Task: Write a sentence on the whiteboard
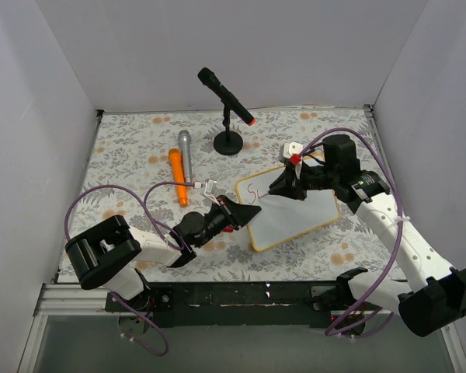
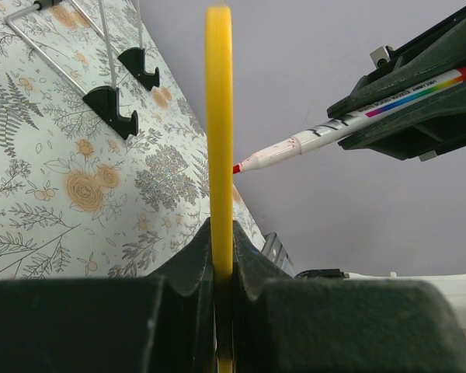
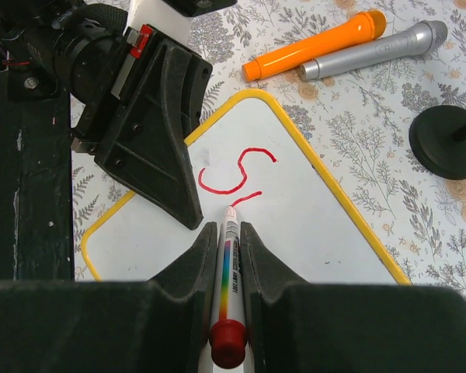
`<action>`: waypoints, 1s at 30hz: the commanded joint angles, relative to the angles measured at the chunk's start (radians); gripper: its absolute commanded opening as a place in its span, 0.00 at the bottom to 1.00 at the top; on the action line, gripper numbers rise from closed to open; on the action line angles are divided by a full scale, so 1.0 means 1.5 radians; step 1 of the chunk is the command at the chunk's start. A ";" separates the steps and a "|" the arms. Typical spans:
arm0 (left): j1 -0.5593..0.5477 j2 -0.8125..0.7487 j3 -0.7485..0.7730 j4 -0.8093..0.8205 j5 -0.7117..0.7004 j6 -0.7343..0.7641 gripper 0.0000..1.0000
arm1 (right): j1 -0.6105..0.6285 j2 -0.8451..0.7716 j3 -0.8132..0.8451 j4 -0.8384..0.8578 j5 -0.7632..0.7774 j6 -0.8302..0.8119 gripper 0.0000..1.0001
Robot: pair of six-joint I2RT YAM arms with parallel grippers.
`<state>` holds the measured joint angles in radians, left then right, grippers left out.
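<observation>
From above, the whiteboard (image 1: 303, 214) lies right of centre on the floral cloth (image 1: 132, 148), with the left gripper (image 1: 247, 211) closed on its left edge and open cloth beyond. The left wrist shows the yellow rim edge-on between the jaws. In the right wrist view, the right gripper (image 3: 227, 230) clamps the marker (image 3: 227, 287) (tip seemingly touching the board). The sentence (image 3: 237, 172) is only "S" plus a stroke.

A whiteboard (image 1: 299, 214) sits right of centre on the bench (image 1: 132, 144). The left jaws clamp its left rim. The right jaws, over its rear left part, pinch a marker (image 3: 227, 272) whose tip touches the board just beside the written strokes (image 3: 237, 175). Left of the board, a first loose microphone (image 1: 176, 177) and a second loose microphone (image 1: 185, 151) lie side by side. Behind the board stands a microphone on a stand (image 1: 227, 97).
</observation>
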<state>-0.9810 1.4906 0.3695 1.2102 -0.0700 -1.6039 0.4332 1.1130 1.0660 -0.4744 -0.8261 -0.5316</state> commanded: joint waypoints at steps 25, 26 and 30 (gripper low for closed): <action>-0.004 -0.025 0.018 0.294 0.002 -0.014 0.00 | -0.004 0.016 0.043 0.023 0.068 0.009 0.01; -0.004 -0.027 0.017 0.294 0.002 -0.014 0.00 | -0.004 0.015 0.042 0.017 0.064 0.004 0.01; -0.004 -0.030 0.016 0.293 0.000 -0.012 0.00 | -0.004 0.011 0.034 -0.024 0.043 -0.026 0.01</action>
<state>-0.9810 1.4925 0.3695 1.1973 -0.0750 -1.6058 0.4320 1.1515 1.1225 -0.4549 -0.7475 -0.5186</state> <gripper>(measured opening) 0.040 0.183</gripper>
